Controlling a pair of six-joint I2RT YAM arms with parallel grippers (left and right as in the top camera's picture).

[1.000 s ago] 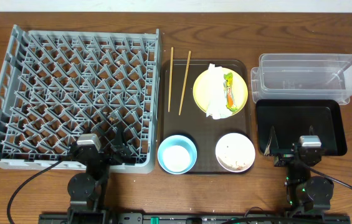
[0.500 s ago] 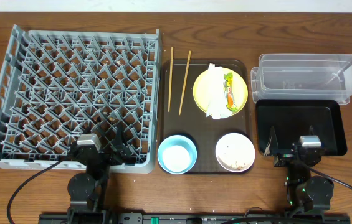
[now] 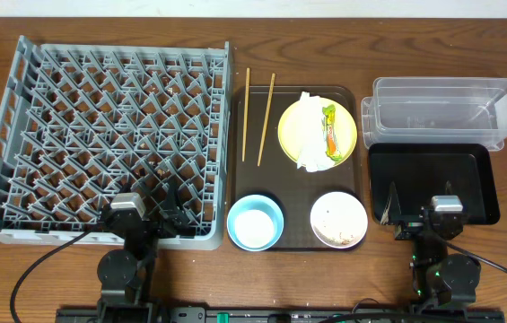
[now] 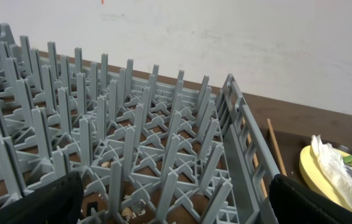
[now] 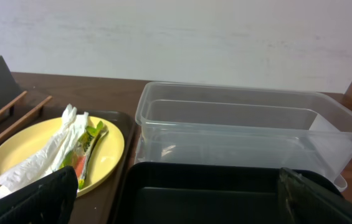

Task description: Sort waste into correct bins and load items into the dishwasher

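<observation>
Grey rack (image 3: 109, 135); yellow plate (image 3: 289, 126) (white napkin (image 3: 310, 148), green-and-orange wrapper (image 3: 330, 130)); light blue bowl (image 3: 255, 222); black tray (image 3: 441, 175).

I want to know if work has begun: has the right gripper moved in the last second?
No. The right gripper still sits over the near-left corner of the black tray.

A dark brown wooden bench (image 3: 280, 278) fills the overhead view, its grain running side to side and its surface evenly lit, with only soft shadows. A pale strip (image 3: 325, 7) runs along its far edge. In both wrist views a plain off-white wall (image 4: 238, 43) rises behind the bench, faintly mottled. It bears a small red mark (image 4: 101, 2) at the top of the left wrist view.
</observation>
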